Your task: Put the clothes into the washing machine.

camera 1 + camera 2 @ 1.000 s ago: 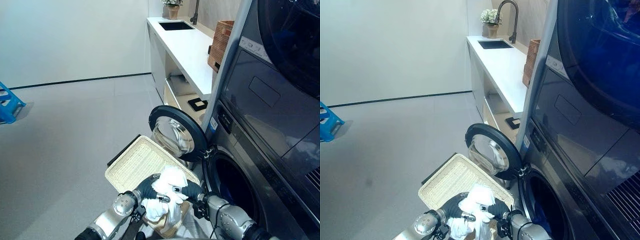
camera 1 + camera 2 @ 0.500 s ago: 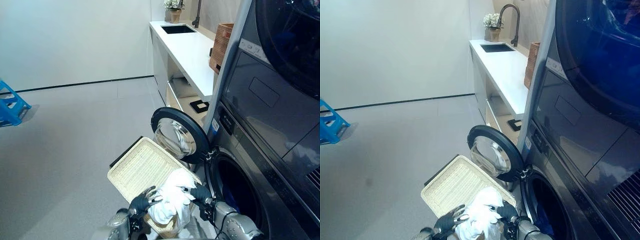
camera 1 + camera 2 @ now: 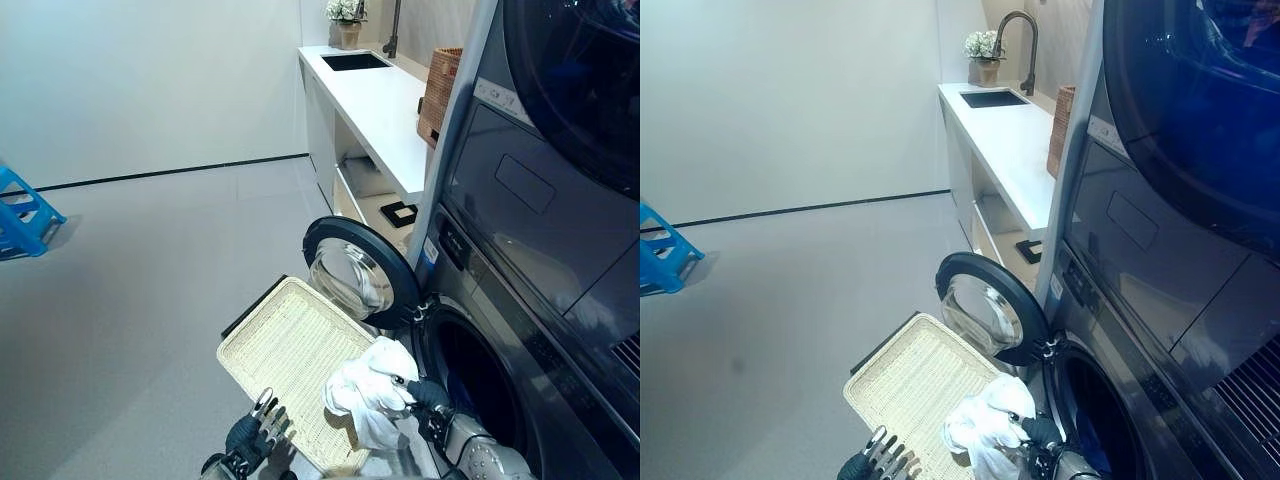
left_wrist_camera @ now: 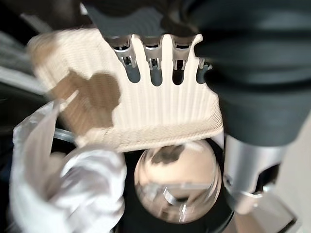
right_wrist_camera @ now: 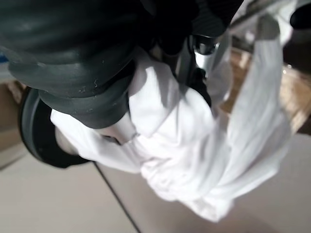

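Note:
A bunched white garment [image 3: 370,392] hangs in my right hand [image 3: 428,394], whose fingers are curled into the cloth [image 5: 194,160], just in front of the washing machine's open drum [image 3: 470,375]. The round door [image 3: 358,270] stands swung open to the left of the drum. My left hand [image 3: 255,430] is low at the front, apart from the garment, fingers straight [image 4: 155,58] over the near edge of the cream wicker basket [image 3: 285,350]. The garment [image 3: 985,425] is lifted off the basket's right end.
A second front-loading machine [image 3: 570,90] is stacked above the open one. A white counter [image 3: 375,95] with a sink, a plant and a brown wicker basket [image 3: 440,90] runs along the back right. A blue stool [image 3: 20,215] stands at far left on the grey floor.
My left hand moved away from the garment and dropped to the basket's near edge with fingers straight. My right hand carried the white garment rightward toward the drum opening.

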